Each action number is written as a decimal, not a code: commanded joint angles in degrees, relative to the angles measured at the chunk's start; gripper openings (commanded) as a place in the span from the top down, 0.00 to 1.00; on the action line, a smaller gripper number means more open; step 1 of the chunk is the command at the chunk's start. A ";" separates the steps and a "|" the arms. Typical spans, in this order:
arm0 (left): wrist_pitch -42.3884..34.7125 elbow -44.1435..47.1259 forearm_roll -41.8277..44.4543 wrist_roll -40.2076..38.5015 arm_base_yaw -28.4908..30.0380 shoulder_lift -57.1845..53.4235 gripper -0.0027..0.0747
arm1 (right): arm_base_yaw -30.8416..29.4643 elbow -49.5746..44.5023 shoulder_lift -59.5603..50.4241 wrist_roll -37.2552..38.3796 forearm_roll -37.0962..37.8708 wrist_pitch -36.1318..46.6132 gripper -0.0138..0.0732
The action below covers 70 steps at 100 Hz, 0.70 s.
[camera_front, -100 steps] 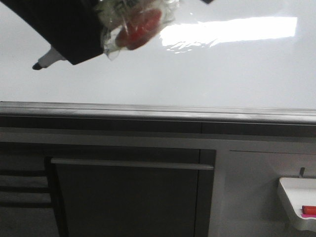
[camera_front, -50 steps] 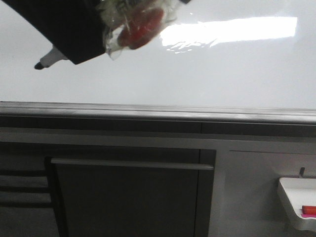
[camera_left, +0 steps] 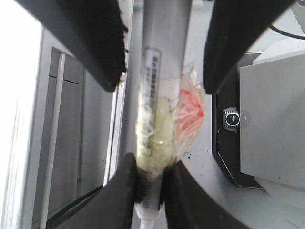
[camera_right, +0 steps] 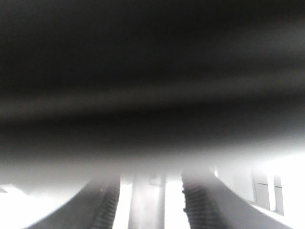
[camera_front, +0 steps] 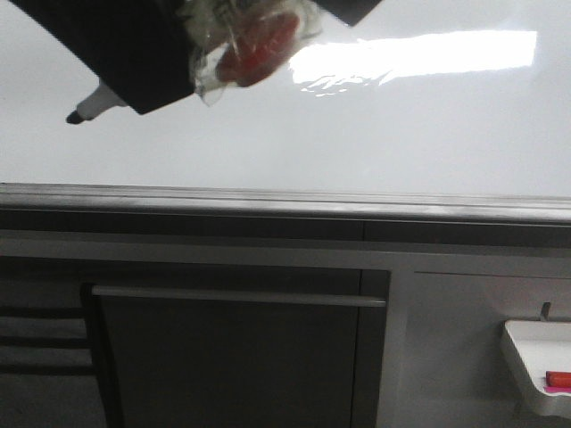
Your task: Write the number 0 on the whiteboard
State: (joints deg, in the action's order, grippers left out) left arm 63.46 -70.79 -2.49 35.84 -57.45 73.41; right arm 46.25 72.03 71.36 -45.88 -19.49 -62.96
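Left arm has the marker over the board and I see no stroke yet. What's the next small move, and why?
Probably ease the left gripper toward the whiteboard until the marker tip touches, then start the oval. In the front view the board is unmarked, and the jaws are shut on the marker's barrel. Whether the tip already touches cannot be told.

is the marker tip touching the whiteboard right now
Cannot tell. In the front view the marker's black tip lies over the whiteboard with no ink mark beside it, but that angle shows neither contact nor gap.
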 commanded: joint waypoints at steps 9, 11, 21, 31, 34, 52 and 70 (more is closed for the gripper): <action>-2.75 -1.75 -0.97 -0.01 -0.35 -1.72 0.96 | -0.04 1.60 -1.09 -0.42 -0.65 1.01 0.57; -2.75 -1.75 -0.97 -0.01 -0.35 -1.72 0.96 | -0.04 1.60 -1.09 -0.42 -0.65 1.01 0.59; -2.75 -1.75 -0.97 -0.01 -0.35 -1.72 0.96 | -0.04 1.60 -1.09 -0.42 -0.65 1.01 0.70; -2.75 -1.75 -0.97 -0.01 -0.35 -1.72 0.96 | -0.04 1.60 -1.09 -0.42 -0.65 1.01 0.79; -2.75 -1.75 -0.97 -0.01 -0.35 -1.72 0.96 | -0.04 1.60 -1.09 -0.42 -0.65 1.01 0.81; -2.78 -1.75 -0.97 -0.01 -0.35 -1.72 0.96 | -0.04 1.60 -1.09 -0.42 -0.65 1.01 0.85; -2.78 -1.75 -0.97 -0.76 -0.35 -1.72 0.84 | -0.04 1.71 -1.20 -0.42 -0.65 1.01 0.85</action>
State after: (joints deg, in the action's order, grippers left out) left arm 63.46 -70.79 -2.62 35.29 -57.45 73.41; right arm 46.25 72.03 71.36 -45.88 -19.08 -63.50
